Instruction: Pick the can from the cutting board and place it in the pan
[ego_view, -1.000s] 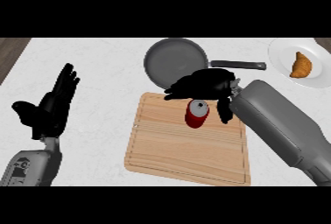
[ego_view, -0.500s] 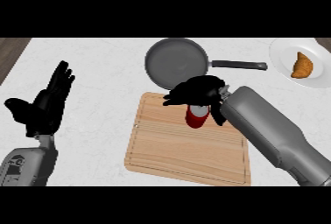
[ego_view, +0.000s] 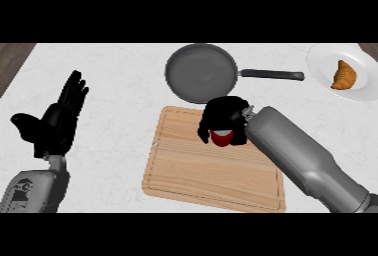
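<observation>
A red can (ego_view: 222, 138) stands on the wooden cutting board (ego_view: 214, 175), near its far edge. My right hand (ego_view: 224, 116) sits over the can with fingers curled down around it, hiding most of it. Just beyond the board lies the dark round pan (ego_view: 201, 72), its black handle (ego_view: 271, 74) pointing right. My left hand (ego_view: 55, 120) rests open at the left, fingers up, away from the board.
A white plate (ego_view: 325, 57) with a croissant (ego_view: 343, 74) lies at the far right corner. The white counter's left edge meets a dark wood strip (ego_view: 13, 57) at the far left.
My right hand has moved left and down onto the can, its fingers closing around it. The left hand has shifted only slightly.
</observation>
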